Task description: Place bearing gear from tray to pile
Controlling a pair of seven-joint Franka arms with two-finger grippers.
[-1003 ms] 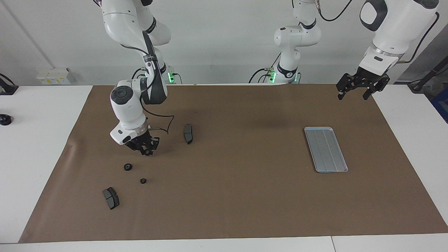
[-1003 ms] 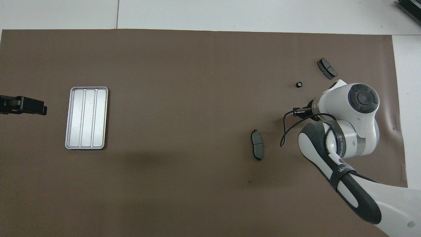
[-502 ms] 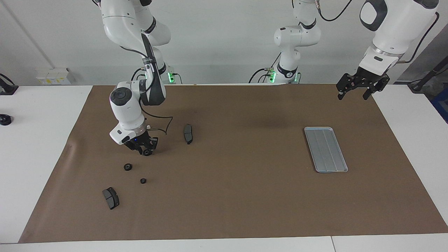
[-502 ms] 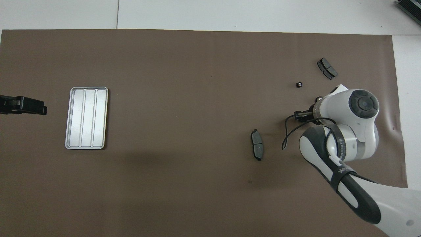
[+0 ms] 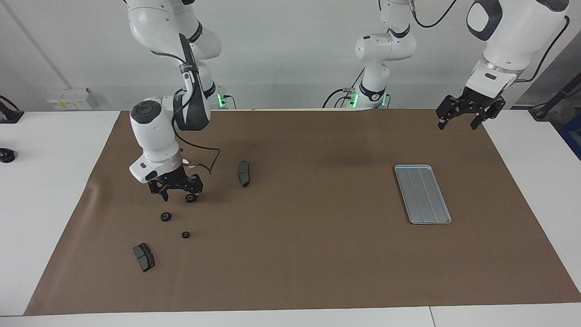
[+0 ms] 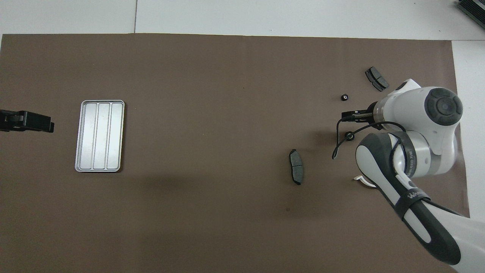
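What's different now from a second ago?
The right gripper opened, releasing the bearing gear, which now lies on the mat, and swung toward its own end of the table. The left gripper, tray and other black parts stayed put.

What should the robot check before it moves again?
1. Is the tray emptied? Ok: nothing lies in it.
2. Is the bearing gear down at the pile? Ok: it lies on the brown mat, nearer to the robots than another gear.
3. Is the right pincer open? Ok: the fingers are spread and hold nothing.
4. Is that pincer free of the bearing gear? Ok: the open fingers are raised well above it.
5. Is the left pincer out of the way? Ok: it waits, open, over the mat's edge at the left arm's end.
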